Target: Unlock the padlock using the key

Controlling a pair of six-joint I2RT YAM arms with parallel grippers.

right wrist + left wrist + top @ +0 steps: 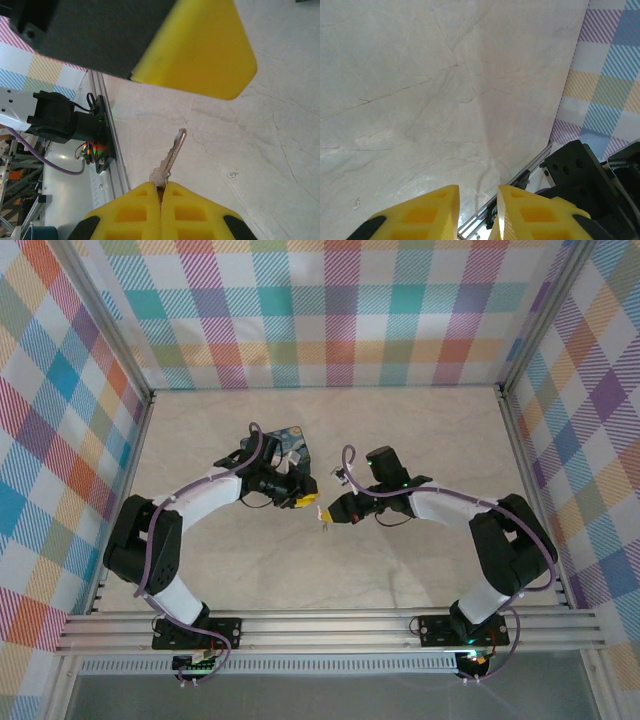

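The key [170, 156] is small, thin and silvery, with a toothed blade. Its head is pinched between the closed yellow fingertips of the right gripper [161, 190], and the blade sticks straight out ahead of them.

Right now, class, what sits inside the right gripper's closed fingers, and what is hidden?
The right gripper pinches the key: its blade juts out over the table. Most of the key's head is covered by the yellow fingers.

bench [250, 565]: cream marble-look top, thin dark veins | walls: pastel plaid panels, back wall [330, 310], left wall [50, 440], right wall [590, 420] | aluminium rail [330, 630] across bottom of frame | metal corner post [104, 318] upper left | light: even, soft
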